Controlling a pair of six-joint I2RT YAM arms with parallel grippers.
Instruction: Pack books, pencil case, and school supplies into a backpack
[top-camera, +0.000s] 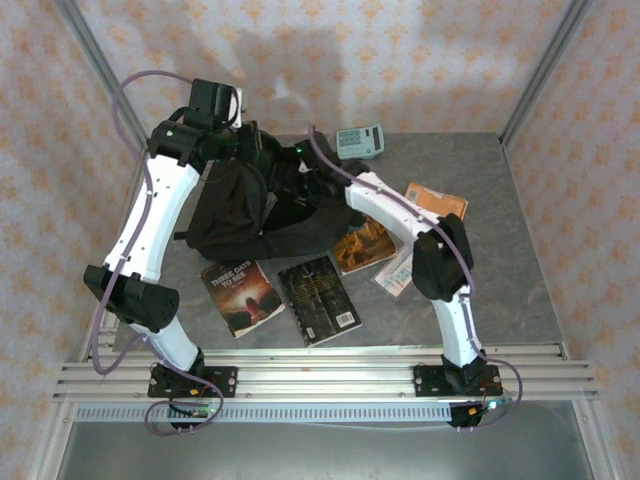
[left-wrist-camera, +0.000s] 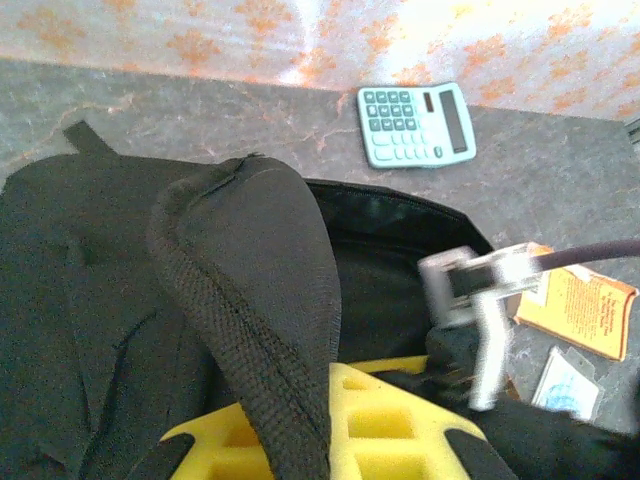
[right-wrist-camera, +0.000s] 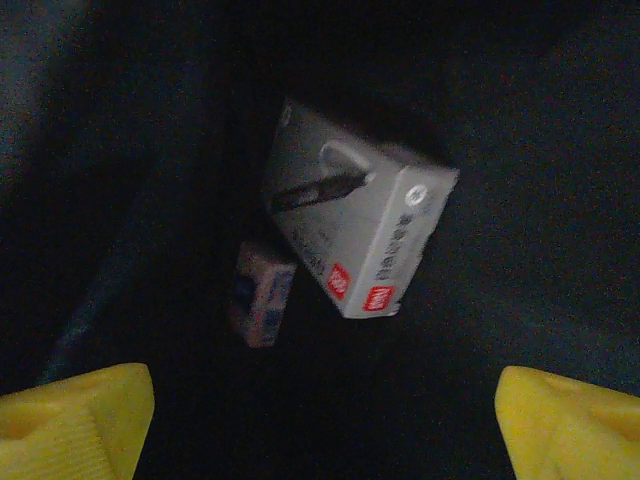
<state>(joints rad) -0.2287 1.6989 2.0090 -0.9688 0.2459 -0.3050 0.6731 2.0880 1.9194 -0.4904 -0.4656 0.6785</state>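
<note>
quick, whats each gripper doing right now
left gripper: closed on a fabric flap of the backpack.
right gripper: open, holding nothing.

I'm looking at a grey marbled worktop (top-camera: 500, 200), with pale walls (top-camera: 400, 60) patterned in orange flowers standing along its far and side edges, and slotted aluminium rails (top-camera: 330, 378) running across its near edge.
</note>
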